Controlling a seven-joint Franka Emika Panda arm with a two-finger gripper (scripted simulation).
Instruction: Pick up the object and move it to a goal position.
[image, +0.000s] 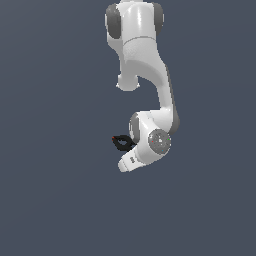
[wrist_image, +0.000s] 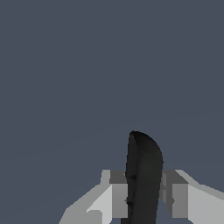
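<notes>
Black object (wrist_image: 143, 175) sits clamped between the gripper (wrist_image: 144, 200) fingers.

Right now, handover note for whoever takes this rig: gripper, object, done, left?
Gripper: shut on the black object, which sits edge-on between the two fingers in the wrist view.
Object: in the exterior view it shows as a small black loop with a red tip, sticking out to that view's left of the arm's wrist.
Done: grasp looks made. Whether it is lifted off the surface cannot be told.
Left: carry it to the goal position. No goal marker shows in either view, so confirm the target before moving.
</notes>
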